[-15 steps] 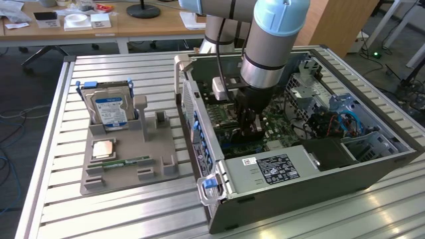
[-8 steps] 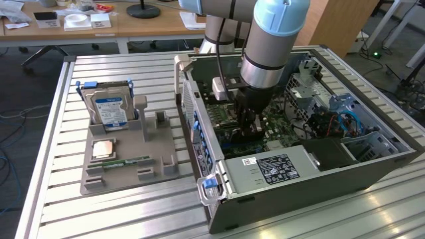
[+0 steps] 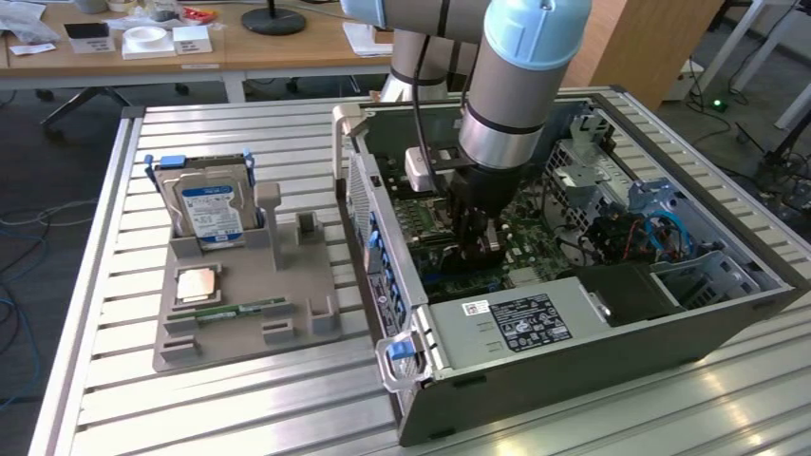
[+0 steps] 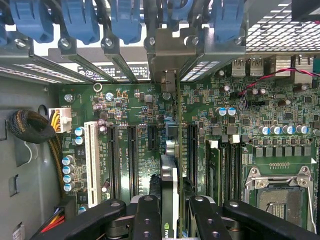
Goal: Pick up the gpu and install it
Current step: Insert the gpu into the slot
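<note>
End effector [image 4: 170,212] clenched on the gpu [image 4: 169,165], held edge-on directly beneath it inside the open case [image 3: 709,328], over the motherboard [image 4: 125,107] between black expansion slots. The card's silver bracket reaches the rear slot openings, under blue clips [image 4: 125,20]. Beside the end effector, the power supply [image 3: 533,318] bears a black label, text unreadable. Well apart on the counter [image 3: 190,418], a tray [image 3: 298,328] holds a hard drive [image 3: 209,211] with blue-white label.
</note>
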{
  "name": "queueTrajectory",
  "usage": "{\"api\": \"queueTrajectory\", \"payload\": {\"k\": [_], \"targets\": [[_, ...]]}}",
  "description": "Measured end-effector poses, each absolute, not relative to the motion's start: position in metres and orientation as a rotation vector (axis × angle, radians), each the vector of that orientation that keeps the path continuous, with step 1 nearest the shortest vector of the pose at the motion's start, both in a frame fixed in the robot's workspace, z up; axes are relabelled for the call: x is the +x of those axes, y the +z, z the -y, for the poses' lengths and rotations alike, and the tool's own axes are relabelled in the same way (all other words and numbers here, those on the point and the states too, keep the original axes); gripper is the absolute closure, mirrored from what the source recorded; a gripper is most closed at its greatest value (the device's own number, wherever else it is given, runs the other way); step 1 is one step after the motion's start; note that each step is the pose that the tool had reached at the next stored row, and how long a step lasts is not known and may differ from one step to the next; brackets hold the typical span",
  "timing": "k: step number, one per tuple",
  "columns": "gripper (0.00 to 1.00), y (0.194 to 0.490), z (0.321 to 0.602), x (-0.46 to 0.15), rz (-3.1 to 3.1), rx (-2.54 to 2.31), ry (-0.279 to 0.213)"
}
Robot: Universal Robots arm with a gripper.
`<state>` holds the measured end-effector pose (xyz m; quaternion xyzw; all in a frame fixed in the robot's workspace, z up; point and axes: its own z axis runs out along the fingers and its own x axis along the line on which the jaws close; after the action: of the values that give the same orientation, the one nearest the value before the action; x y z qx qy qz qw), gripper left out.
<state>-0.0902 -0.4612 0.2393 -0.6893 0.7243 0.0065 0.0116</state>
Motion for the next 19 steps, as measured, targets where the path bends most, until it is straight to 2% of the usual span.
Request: {"api": "queueTrajectory", "payload": {"k": [4, 5, 6, 7, 8, 9, 19], "targets": [[0.73, 0.239, 0.461, -0.09, -2.259, -2.149, 0.021], [0.67, 0.239, 0.461, -0.09, -2.259, -2.149, 0.021], [0.67, 0.239, 0.461, -0.09, -2.259, -2.149, 0.02], [0.6, 0.239, 0.461, -0.09, -2.259, -2.15, 0.02], [0.6, 0.239, 0.461, -0.09, -2.259, -2.15, 0.02], [0.54, 0.239, 0.461, -0.09, -2.259, -2.15, 0.02], [0.54, 0.261, 0.461, -0.09, -2.259, -2.15, 0.02]]}}
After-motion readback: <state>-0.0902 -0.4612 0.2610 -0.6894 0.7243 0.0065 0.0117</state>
